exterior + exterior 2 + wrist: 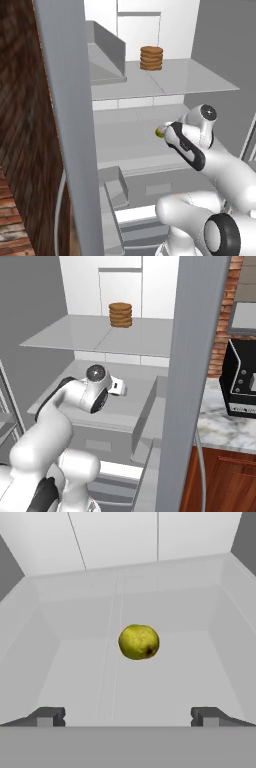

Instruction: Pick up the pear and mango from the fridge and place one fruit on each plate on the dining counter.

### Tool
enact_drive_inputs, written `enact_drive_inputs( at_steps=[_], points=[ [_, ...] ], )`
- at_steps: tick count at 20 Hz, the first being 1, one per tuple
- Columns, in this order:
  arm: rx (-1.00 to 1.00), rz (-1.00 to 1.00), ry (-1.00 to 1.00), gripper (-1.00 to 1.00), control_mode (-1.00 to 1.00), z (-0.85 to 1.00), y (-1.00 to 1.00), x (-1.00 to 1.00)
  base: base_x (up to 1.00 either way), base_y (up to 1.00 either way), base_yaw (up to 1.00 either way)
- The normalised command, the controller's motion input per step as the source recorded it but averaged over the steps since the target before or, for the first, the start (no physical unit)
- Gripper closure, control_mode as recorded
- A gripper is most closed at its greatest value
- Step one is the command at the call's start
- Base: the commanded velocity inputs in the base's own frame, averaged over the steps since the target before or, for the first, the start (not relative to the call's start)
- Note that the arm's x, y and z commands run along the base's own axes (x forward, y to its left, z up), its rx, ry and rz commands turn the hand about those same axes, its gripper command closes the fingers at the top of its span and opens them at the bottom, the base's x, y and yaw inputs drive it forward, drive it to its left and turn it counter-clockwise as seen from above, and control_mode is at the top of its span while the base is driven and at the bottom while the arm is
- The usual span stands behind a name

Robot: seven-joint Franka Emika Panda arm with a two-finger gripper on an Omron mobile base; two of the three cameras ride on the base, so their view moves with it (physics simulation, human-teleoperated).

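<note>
Matt mottled pear [139, 642], glossy glass shelf [165, 80]

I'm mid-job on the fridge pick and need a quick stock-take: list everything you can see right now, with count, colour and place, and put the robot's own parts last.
Small roundish yellow-green pear: one, yellow-green, on the fridge's middle shelf, ahead of the tool and centred between its tips.
Stack of brown ridged discs: one stack, brown, at the back of the upper glass shelf.
Tall grey metallic fridge: one, grey outside, white inside, door open.
Black appliance: one, black, on the marble counter right of the fridge.
Grey-veined white marble counter: one, white top over a reddish-brown wood base.
Brick wall: one, reddish-brown, left of the fridge.
White robot arm: one, white with dark joints, reaching into the fridge.
Tool: one, dark tips, open, short of the pear.
</note>
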Motion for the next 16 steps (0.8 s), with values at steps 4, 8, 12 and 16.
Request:
enact_drive_inputs(
  at_steps=[4,8,12,16],
  points=[
    [0.00,0.01,0.02,-1.00,-1.00,-0.21,0.00,0.48,0.00,0.00,0.00],
    [0.00,0.01,0.06,-1.00,-1.00,-0.16,0.00,0.37,0.00,0.00,0.00],
    [0.00,0.01,0.07,-1.00,-1.00,-0.17,-0.01,0.34,0.00,0.00,0.00],
    [0.00,0.00,0.03,-1.00,-1.00,-0.16,-0.02,0.31,0.00,0.00,0.00]
  ],
)
